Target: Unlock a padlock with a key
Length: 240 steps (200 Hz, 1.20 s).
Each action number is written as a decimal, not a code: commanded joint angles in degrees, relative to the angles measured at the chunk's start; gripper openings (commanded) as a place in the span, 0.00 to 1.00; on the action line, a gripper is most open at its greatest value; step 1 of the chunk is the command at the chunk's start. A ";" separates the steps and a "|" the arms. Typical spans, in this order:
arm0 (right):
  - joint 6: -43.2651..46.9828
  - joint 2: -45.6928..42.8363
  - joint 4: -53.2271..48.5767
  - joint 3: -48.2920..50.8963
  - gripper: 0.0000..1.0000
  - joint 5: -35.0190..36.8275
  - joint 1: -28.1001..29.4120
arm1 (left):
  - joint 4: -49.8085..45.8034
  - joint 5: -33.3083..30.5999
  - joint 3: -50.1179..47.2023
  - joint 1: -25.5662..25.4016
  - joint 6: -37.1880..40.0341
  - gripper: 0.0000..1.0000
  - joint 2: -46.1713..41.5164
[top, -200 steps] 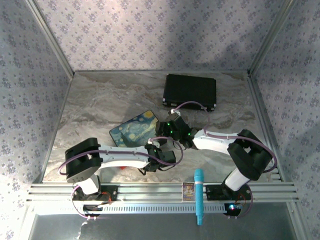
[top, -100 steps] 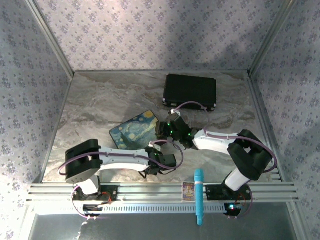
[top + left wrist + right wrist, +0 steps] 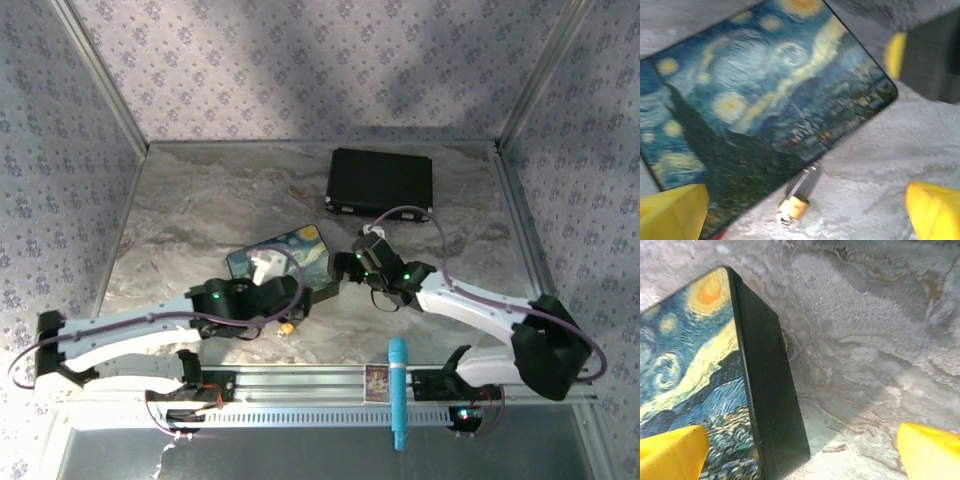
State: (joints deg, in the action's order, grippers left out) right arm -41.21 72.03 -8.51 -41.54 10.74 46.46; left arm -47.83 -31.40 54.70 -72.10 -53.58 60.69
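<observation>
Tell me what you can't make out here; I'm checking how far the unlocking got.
Whether the padlock shackle is latched: left wrist view, motion blur.
What the silvery bit at its end is: same view, too small, blurred.
The painted box beyond its corner: right wrist view, cut by the frame edge.

marble table (image 3: 200, 200) | painted box (image 3: 300, 245) | padlock (image 3: 793, 206) beside it, perhaps touching | black case (image 3: 380, 182) far
</observation>
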 commanded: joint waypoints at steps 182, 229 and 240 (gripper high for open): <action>-7.75 29.25 8.24 -10.42 0.65 4.62 29.13 | 2.17 10.34 -17.20 15.76 2.19 1.00 -17.79; -8.63 30.93 7.70 -10.41 0.54 5.19 29.34 | 2.84 10.56 -17.21 15.76 2.08 1.00 -16.98; -8.54 30.89 8.00 -10.32 0.51 4.84 29.29 | 2.82 10.43 -17.17 15.76 2.24 1.00 -16.94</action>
State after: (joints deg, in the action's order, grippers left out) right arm -48.64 100.79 0.05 -51.18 15.68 75.31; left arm -45.98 -21.17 37.04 -56.62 -50.87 43.62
